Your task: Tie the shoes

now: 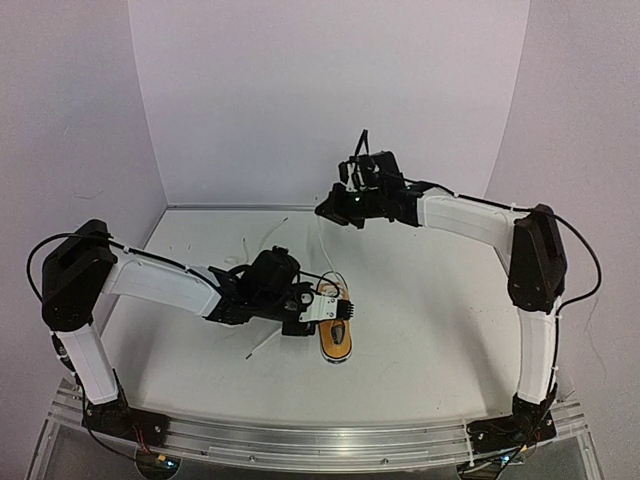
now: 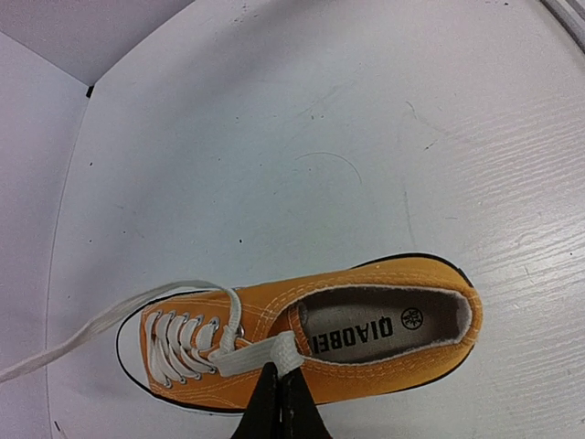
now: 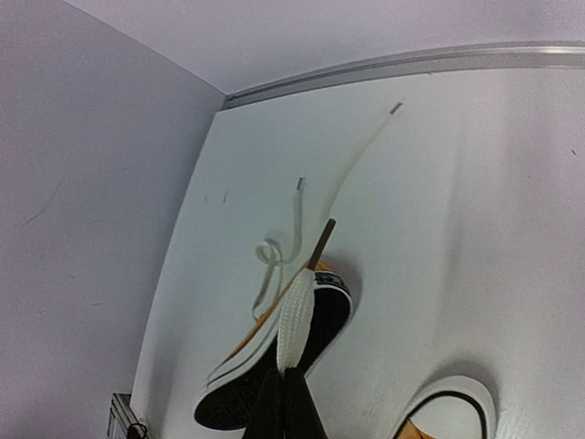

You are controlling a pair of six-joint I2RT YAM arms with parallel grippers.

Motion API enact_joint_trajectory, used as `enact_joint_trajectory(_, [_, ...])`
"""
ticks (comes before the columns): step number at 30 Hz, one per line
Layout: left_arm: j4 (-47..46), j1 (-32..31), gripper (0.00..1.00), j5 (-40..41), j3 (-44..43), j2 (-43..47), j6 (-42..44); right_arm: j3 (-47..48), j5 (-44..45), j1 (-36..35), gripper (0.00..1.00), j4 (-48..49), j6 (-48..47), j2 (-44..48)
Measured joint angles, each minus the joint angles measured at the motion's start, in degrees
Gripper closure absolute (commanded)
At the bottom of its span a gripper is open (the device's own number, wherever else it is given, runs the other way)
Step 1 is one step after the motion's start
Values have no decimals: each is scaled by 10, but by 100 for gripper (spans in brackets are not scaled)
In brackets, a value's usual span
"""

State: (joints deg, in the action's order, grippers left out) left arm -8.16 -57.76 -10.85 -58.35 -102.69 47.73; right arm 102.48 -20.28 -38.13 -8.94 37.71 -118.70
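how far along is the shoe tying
Done: only the lacing on the orange shoe; no knot or bow shows on either shoe. In hand: the left gripper is shut on that shoe's lace, and the right gripper pinches a lace end. Left: both knots; the other shoe lies on its side, black sole showing, with loose laces trailing on the table.

It was a robot lab booth: a white table (image 1: 440, 340) boxed by plain walls (image 1: 330, 90), an aluminium rail (image 1: 300, 435) along its front.
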Motion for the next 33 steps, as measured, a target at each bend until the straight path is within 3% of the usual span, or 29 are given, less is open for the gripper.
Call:
enact_joint_trajectory(10, [2, -11, 100, 11, 8, 10, 9, 146, -124, -39, 100, -12, -16, -96])
enact_joint_trajectory(19, [1, -12, 100, 20, 10, 25, 8, 177, -191, -58, 100, -46, -27, -143])
enact_joint_trajectory(21, [2, -12, 100, 20, 15, 27, 8, 177, -200, -60, 91, -51, -24, -152])
enact_joint_trajectory(26, [3, -14, 100, 21, 20, 27, 8, 182, -220, -67, 44, -59, -16, -169])
enact_joint_trajectory(31, [3, -16, 100, 21, 21, 27, 8, 187, -236, -76, 17, -61, -17, -173])
enact_joint_trajectory(33, [3, -16, 100, 21, 21, 27, 8, 187, -238, -79, 10, -61, -22, -173])
